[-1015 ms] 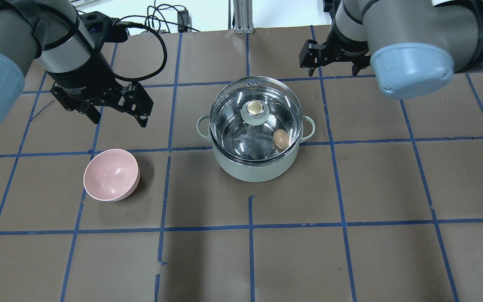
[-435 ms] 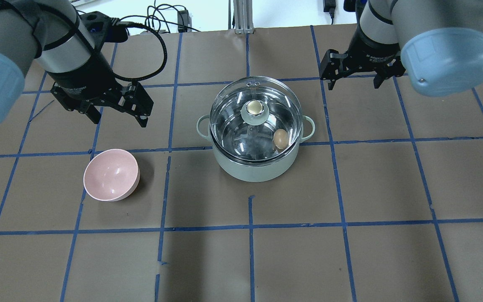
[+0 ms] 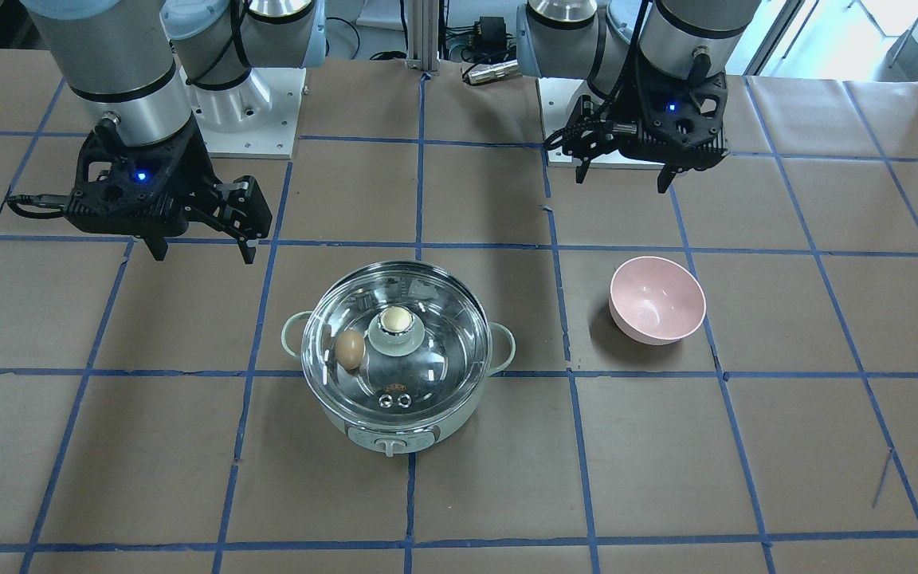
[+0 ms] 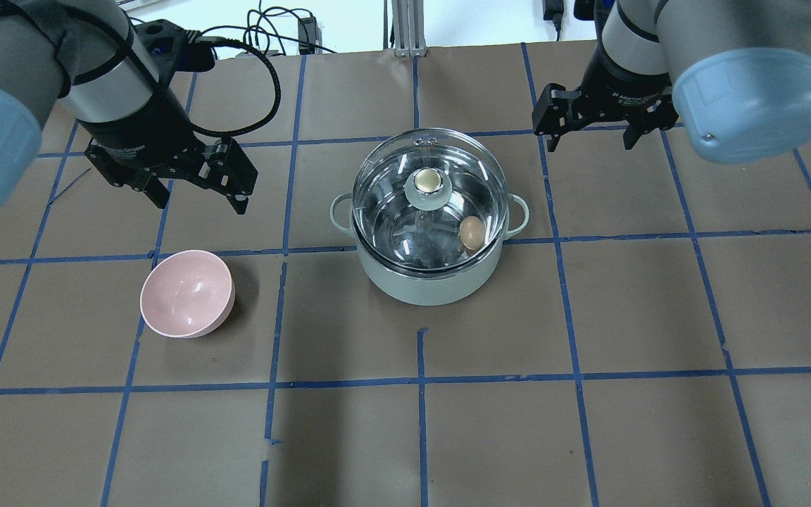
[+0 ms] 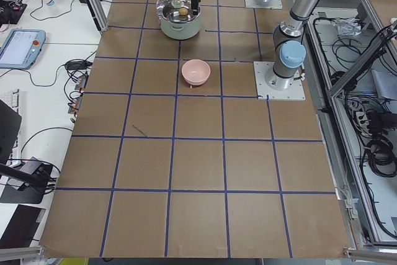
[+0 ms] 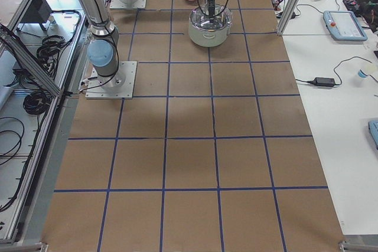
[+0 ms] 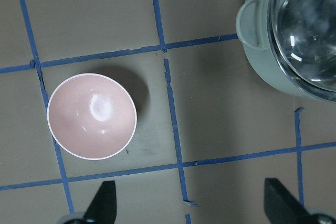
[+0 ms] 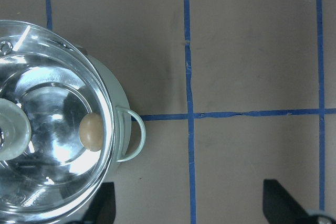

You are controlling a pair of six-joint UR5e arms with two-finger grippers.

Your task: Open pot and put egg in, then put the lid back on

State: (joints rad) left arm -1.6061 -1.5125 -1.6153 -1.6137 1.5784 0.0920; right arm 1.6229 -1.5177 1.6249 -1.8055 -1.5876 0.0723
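Lying under lid (image 4: 428, 205): egg (image 4: 472, 232) (dial (image 3: 390, 445) seen frontally only); left end effector (image 4: 201, 202), right end effector (image 4: 591, 144) wide.

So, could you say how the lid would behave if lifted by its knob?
The lid looks like rigid glass, so probably stiff but breakable if dropped. Its round cream and pale green knob looks smooth and may slip. Held at that one point, the wide dome could tilt.
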